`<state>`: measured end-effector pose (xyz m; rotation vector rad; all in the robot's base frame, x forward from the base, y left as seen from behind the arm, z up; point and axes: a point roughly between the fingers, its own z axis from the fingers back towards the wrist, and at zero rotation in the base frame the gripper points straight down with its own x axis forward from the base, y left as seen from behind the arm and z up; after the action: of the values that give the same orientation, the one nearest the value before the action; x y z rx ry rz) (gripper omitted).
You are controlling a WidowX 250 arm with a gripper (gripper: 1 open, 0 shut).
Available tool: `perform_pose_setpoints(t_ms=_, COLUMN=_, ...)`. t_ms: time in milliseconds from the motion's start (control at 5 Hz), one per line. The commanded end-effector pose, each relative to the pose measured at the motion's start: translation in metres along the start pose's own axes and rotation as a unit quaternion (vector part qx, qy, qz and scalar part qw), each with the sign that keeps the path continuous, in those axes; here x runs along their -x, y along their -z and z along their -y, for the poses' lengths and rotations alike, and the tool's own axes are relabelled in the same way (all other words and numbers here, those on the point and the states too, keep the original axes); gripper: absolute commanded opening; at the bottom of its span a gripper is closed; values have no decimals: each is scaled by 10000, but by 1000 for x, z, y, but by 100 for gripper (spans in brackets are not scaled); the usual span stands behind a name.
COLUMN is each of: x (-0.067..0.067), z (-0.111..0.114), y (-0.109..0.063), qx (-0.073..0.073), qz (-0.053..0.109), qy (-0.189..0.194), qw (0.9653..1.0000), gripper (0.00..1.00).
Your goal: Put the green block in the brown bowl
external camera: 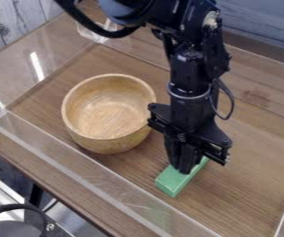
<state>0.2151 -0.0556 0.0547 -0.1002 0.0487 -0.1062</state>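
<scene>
The green block (175, 180) lies flat on the wooden table, just right of the brown bowl (107, 112). My gripper (189, 162) points straight down over the block's far end, and its black fingers are shut above the green block there. The block's near end sticks out toward the camera and still rests on the table. The bowl is a round light-brown wooden one with an empty hollow, a short way left of the gripper.
A clear plastic wall (70, 167) runs along the table's near edge and round the sides. A pale object (98, 32) sits at the back behind the arm. Bare wood (249, 185) shows right of the block.
</scene>
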Motion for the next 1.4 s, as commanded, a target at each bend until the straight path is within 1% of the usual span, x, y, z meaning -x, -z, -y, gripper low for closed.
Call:
perform_pose_setpoints(t_ms=0, x=-7, z=-1, y=-16, qx=25, qz=204, qy=-33, qw=9998, gripper=0)
perform_pose_setpoints(t_ms=200, x=-7, z=-2, y=-26, qx=26, qz=252, qy=-33, qw=9997, gripper=0)
perform_pose_setpoints(t_ms=400, x=-9, z=-3, y=-42, qx=20, qz=371, qy=-37, qw=9993, gripper=0)
perform_pose_setpoints(t_ms=600, x=-14, z=-4, y=-67, qx=-19, qz=515, qy=-55, qw=9987, gripper=0)
perform_pose_setpoints(t_ms=800, x=-18, z=-6, y=-86, qx=-27, qz=601, qy=-81, qw=9982, gripper=0)
perform_pose_setpoints(t_ms=1000, x=-15, z=-5, y=-66, qx=-20, qz=524, qy=-6, qw=9986, gripper=100)
perform_pose_setpoints(t_ms=1200, x=-12, z=-4, y=-49, qx=-8, qz=448, qy=80, qw=9990, gripper=100)
